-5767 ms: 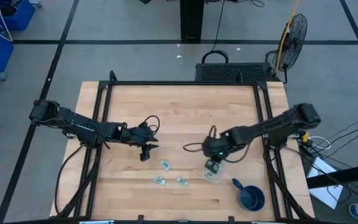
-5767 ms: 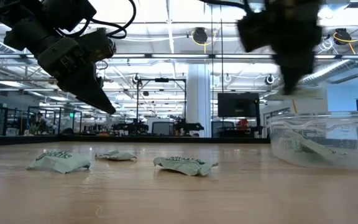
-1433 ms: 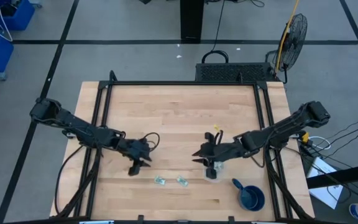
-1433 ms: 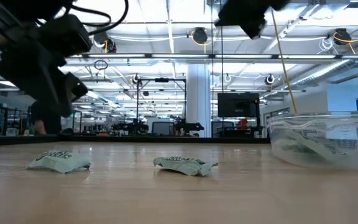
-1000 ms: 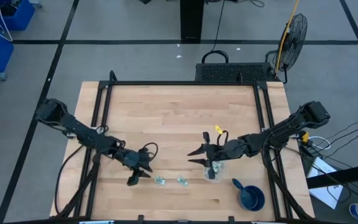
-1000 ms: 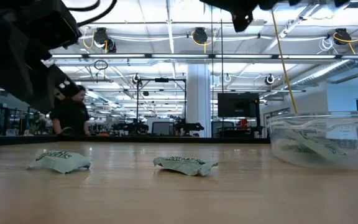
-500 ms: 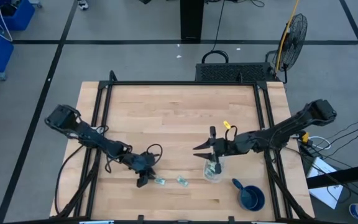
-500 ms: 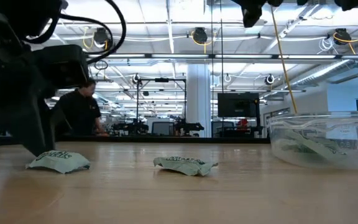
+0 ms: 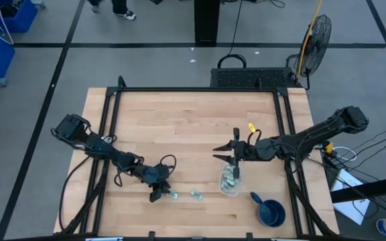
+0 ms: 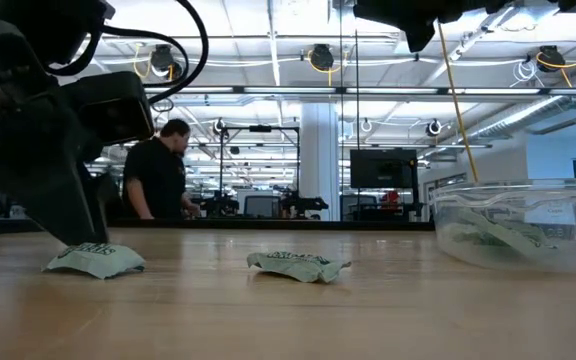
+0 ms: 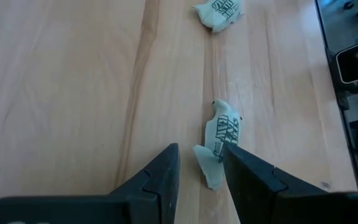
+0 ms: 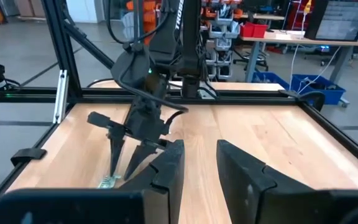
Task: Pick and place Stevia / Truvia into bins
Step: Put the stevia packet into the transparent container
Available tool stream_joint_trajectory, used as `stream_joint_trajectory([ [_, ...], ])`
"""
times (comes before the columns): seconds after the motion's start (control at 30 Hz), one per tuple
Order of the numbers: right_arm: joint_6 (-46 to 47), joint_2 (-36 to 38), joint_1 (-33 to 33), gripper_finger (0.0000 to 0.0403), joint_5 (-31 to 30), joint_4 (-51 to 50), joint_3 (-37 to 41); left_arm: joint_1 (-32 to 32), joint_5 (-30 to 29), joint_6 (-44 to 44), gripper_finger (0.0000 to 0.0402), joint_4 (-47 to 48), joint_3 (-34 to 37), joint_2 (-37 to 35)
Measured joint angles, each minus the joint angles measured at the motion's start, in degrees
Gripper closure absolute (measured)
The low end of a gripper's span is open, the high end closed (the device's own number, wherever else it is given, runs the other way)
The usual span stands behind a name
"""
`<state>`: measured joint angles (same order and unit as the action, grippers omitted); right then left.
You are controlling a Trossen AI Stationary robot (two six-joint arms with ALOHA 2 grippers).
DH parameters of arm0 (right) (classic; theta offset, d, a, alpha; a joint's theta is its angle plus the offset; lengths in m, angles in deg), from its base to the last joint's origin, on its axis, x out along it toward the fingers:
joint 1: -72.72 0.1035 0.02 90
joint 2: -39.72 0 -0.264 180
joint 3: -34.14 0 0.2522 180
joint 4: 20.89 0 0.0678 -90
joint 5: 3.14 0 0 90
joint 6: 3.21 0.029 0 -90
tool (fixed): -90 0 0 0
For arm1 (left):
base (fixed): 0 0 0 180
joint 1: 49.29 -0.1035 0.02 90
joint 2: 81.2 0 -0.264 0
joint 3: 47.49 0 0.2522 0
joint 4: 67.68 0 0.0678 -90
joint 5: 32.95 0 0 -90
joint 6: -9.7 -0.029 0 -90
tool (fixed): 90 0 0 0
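Two pale green and white Stevia packets lie flat on the table near its near edge: one packet (image 9: 172,195) (image 10: 94,260) (image 11: 219,135) and another packet (image 9: 196,194) (image 10: 298,265) (image 11: 221,12) to its right. The clear container (image 9: 230,185) (image 10: 523,232) stands right of them with several packets (image 9: 228,175) inside. My left gripper (image 9: 159,195) (image 11: 199,152) is low over the first packet, open, its fingers on either side of that packet's near end (image 11: 207,173). My right gripper (image 9: 224,155) (image 12: 199,158) hangs open and empty above the table, just beyond the container. My left gripper comes down slanting from the table's left onto the first packet's left end (image 11: 207,173). The end lies in the gap between the open fingers. One fingertip (image 11: 229,152) overlaps the packet's edge, but I cannot tell whether it touches. The packet lies flat on the table.
A dark blue cup with a handle (image 9: 271,213) stands near the table's near right corner. Black frame rails (image 9: 106,134) run along the table's left and right sides. A person (image 10: 163,175) stands in the room behind the table. Bare wood fills the table's far half.
My left gripper has moved toward the table's near edge and down, ending low at the left packet. My right gripper has drawn back from over the container toward the far edge. The packets have stayed put. A person has walked across the room behind.
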<state>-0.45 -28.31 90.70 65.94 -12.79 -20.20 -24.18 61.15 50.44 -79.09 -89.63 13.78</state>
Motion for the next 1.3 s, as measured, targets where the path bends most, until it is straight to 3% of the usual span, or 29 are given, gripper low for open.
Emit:
stream_joint_trajectory([
  [0.17,-0.02,0.0,0.0,0.0314,0.0,0.08,0.0,0.04,0.38,-0.55,0.0295,-0.02,-0.07,0.63],
  [0.4,-0.02,0.0,0.0,0.0314,0.02,0.08,0.0,0.0,1.93,-0.59,0.0391,-0.3,-0.03,0.79],
  [0.77,-0.02,0.0,0.0,0.0314,0.05,0.1,0.0,-1.83,3.17,-4.05,0.0399,-3.52,0.07,-2.69],
  [1.03,-0.02,0.0,0.0,0.0314,0.07,0.1,-0.02,-6.04,0.37,-7.72,0.0399,-3.6,-0.03,-6.98],
  [1.3,-0.02,0.0,0.0,0.0314,0.09,0.12,-0.02,-8.36,0.59,-13.02,0.04,2.62,-4.65,-6.9],
])
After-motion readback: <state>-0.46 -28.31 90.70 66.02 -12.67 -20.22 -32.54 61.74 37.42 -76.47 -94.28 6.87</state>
